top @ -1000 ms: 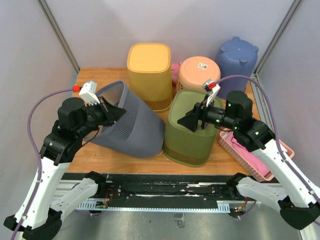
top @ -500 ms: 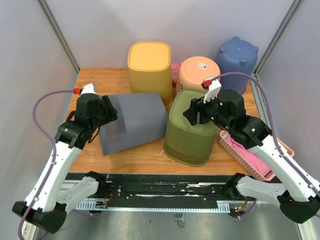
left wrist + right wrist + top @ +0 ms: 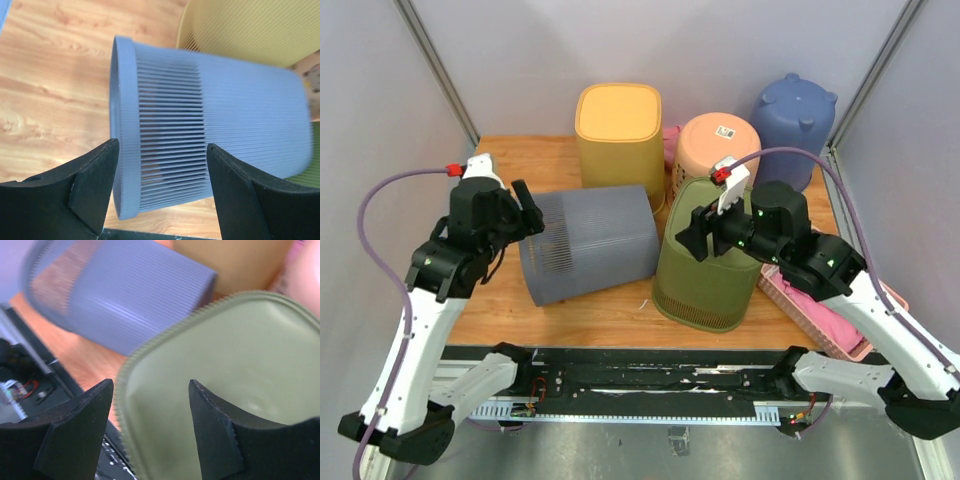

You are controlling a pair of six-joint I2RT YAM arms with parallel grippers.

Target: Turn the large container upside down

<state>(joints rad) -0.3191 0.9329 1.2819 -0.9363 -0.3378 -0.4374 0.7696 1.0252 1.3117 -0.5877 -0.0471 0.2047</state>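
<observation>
Left gripper point(image 3: 161, 150) beside sideways grey container point(image 3: 230, 115)'s rim

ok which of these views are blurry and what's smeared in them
left wrist: the grey container smears toward its far end, ribs near the rim crisper; right wrist: it and the green container are both soft, black fingers sharper; top external: crisp throughout

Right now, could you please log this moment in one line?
gray container: on its side | left gripper: open, by rim | right gripper: open, above green container | flip: unfinished
</observation>
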